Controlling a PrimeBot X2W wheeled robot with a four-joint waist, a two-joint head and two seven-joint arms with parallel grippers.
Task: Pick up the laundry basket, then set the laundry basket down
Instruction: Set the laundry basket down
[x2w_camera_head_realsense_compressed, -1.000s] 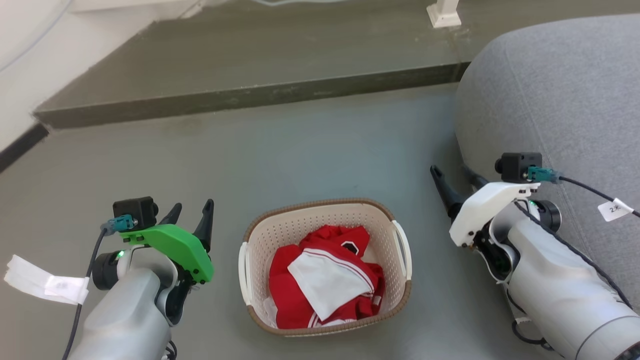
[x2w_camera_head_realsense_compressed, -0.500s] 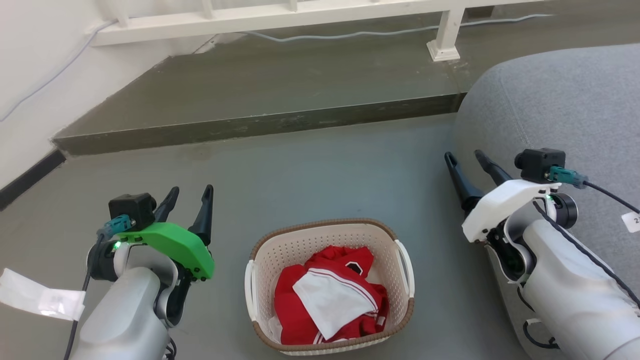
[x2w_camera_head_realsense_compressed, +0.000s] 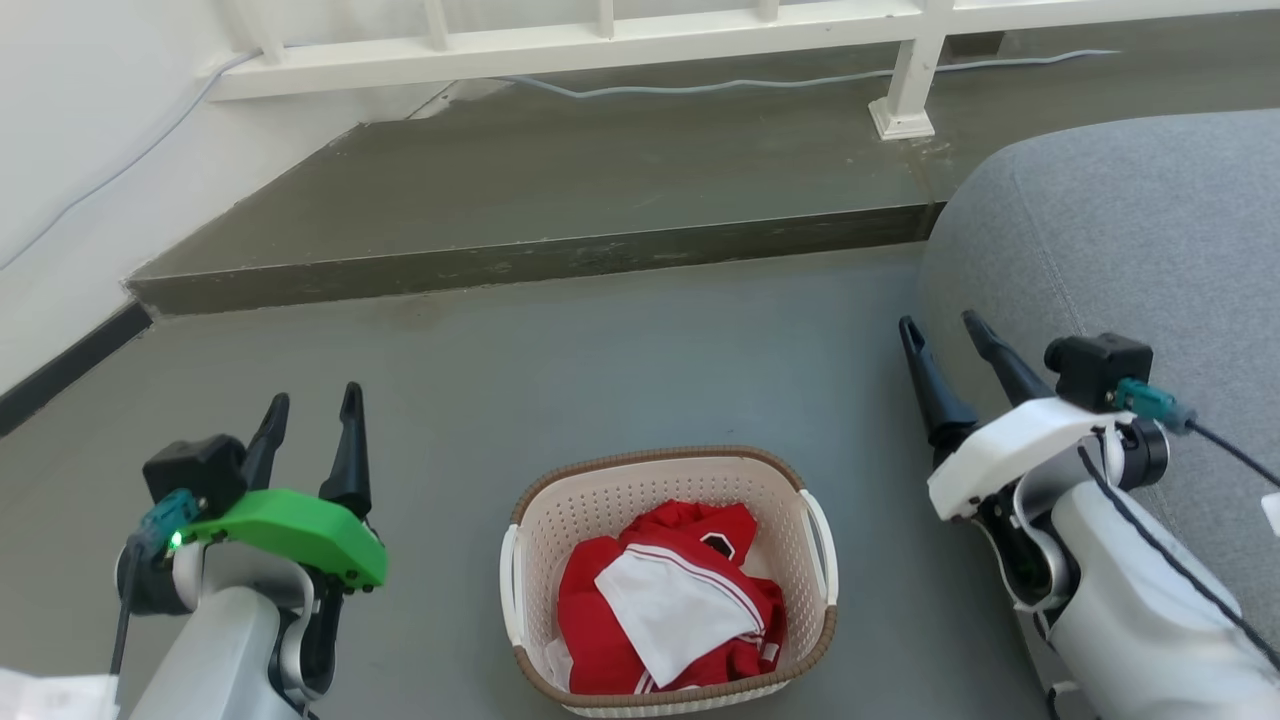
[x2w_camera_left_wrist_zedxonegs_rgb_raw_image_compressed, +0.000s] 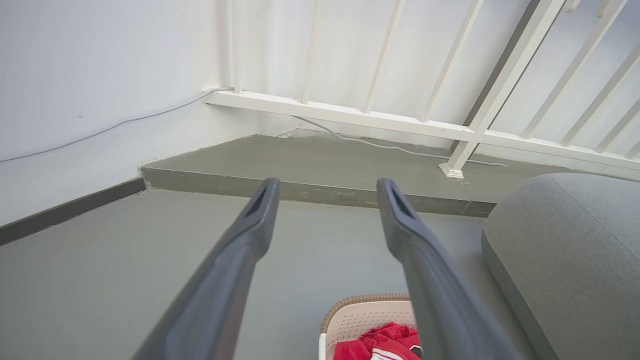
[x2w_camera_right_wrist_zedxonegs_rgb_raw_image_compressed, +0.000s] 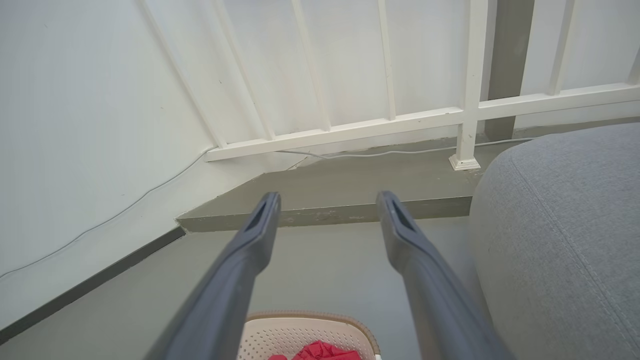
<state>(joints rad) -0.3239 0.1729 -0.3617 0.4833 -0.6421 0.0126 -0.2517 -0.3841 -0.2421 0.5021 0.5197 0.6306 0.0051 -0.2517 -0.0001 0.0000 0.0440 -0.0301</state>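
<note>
Flanking the laundry basket (x2w_camera_head_realsense_compressed: 600, 497) on the floor (x2w_camera_head_realsense_compressed: 640, 350), I hold the left end effector (x2w_camera_head_realsense_compressed: 314, 397) and right end effector (x2w_camera_head_realsense_compressed: 938, 322) spread, empty.
Basket lies between them, back of the fingertips toward my body, long axis running left to right, a white handle (x2w_camera_head_realsense_compressed: 826, 545) toward each arm; the right looks marginally nearer.

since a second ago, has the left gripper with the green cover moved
Yes. The left gripper has shifted to the robot's left, away from the cream perforated plastic laundry basket; the gap between them is wider in the head view.
</note>
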